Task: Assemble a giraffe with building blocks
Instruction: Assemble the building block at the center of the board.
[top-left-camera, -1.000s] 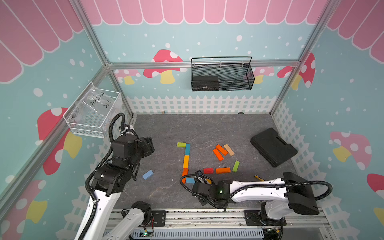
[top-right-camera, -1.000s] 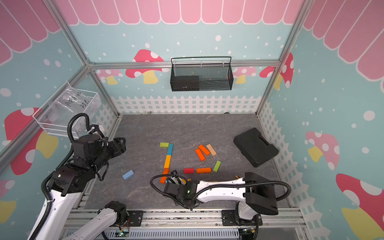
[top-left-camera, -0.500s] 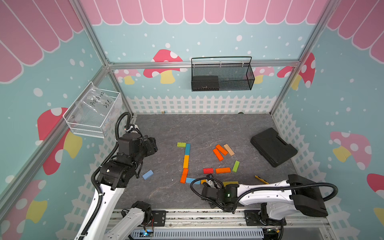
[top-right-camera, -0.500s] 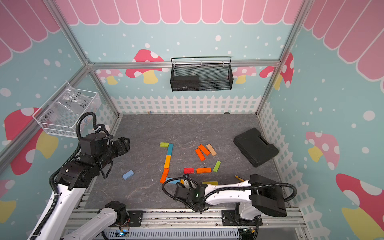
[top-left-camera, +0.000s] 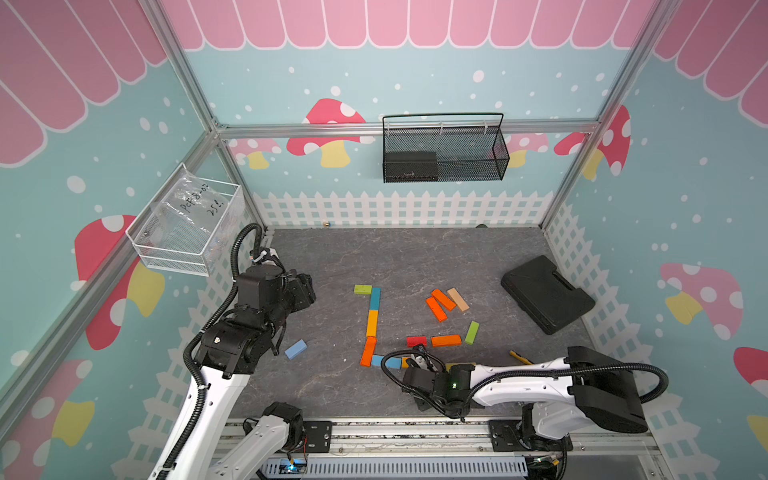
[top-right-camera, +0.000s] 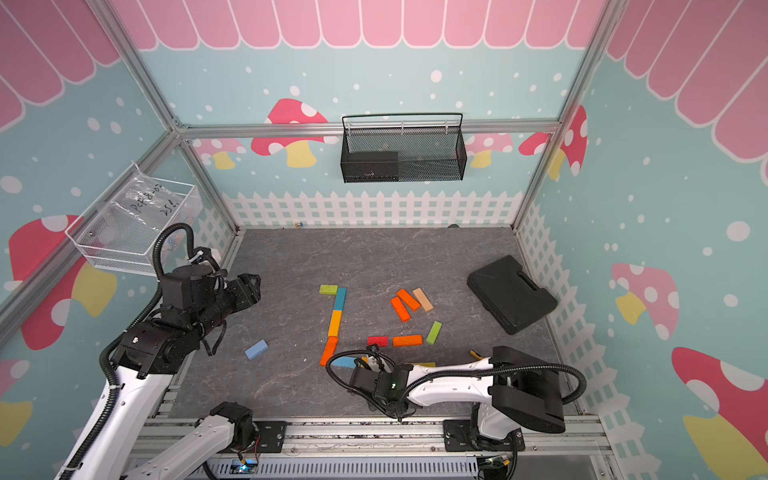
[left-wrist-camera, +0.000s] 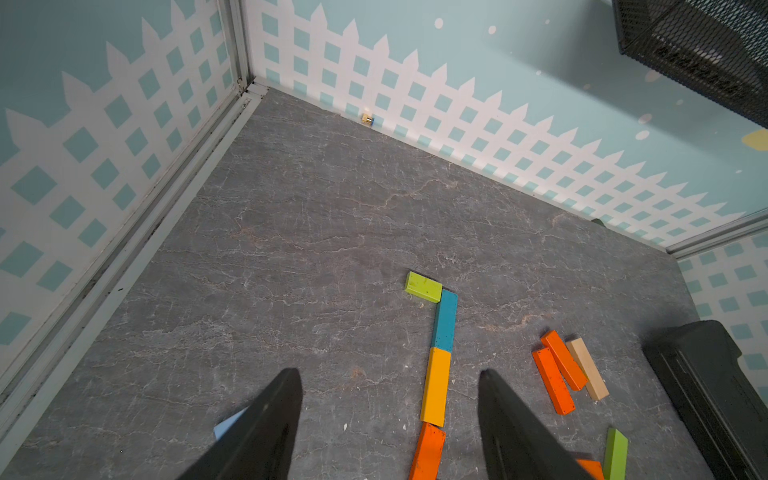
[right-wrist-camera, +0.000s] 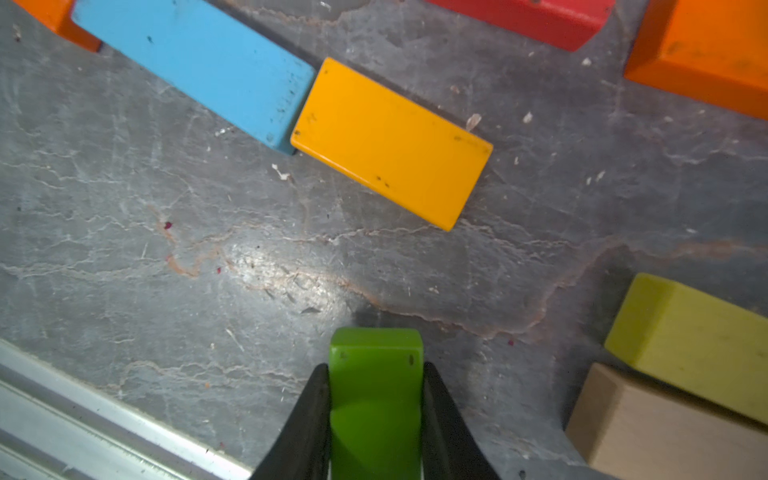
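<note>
1. Right end effector (right-wrist-camera: 376, 372) is clenched on the held green block (right-wrist-camera: 376, 415), low over the desk (top-left-camera: 415, 257), just on the near side of the build.
2. Left end effector (left-wrist-camera: 388, 376) is released and empty, raised over the left part of the desk. A loose light-blue block (top-left-camera: 296, 349) lies near it.
3. Done so far is an L-shaped chain lying flat. The lime block (top-left-camera: 363, 289) sits at the far end (head, I'd say). The teal block (top-left-camera: 375, 298), yellow block (top-left-camera: 372, 323) and orange block (top-left-camera: 368, 351) run end to end toward the near side as the neck. The sky-blue block (right-wrist-camera: 195, 62) and amber block (right-wrist-camera: 390, 141) turn right and touch at a corner, starting the back.
4. Left to do, by my read, is the rest of the back, the legs and the tail, so it's roughly a third along.
5. Spare stock:
   - The orange pair (top-left-camera: 436, 308) and the tan block (top-left-camera: 457, 299) sit side by side, right of the neck.
   - The slanted green block (top-left-camera: 471, 332), red block (top-left-camera: 416, 341) and flat orange block (top-left-camera: 446, 340) lie just far of the back row.
   - The yellow-green block (right-wrist-camera: 690, 332) lies beside a pale wood block (right-wrist-camera: 665, 428), right of the held piece.
6. Edges: the metal rail (right-wrist-camera: 83, 419) at the near edge runs close by the held piece, so there's little slack there. The red and flat orange blocks crowd the far side of the back row.
7. Open room: there is wide bare desk far and left. The black case (top-left-camera: 546, 294) is well apart on the right, and the pliers (top-left-camera: 518, 356) poke out by the right arm.
</note>
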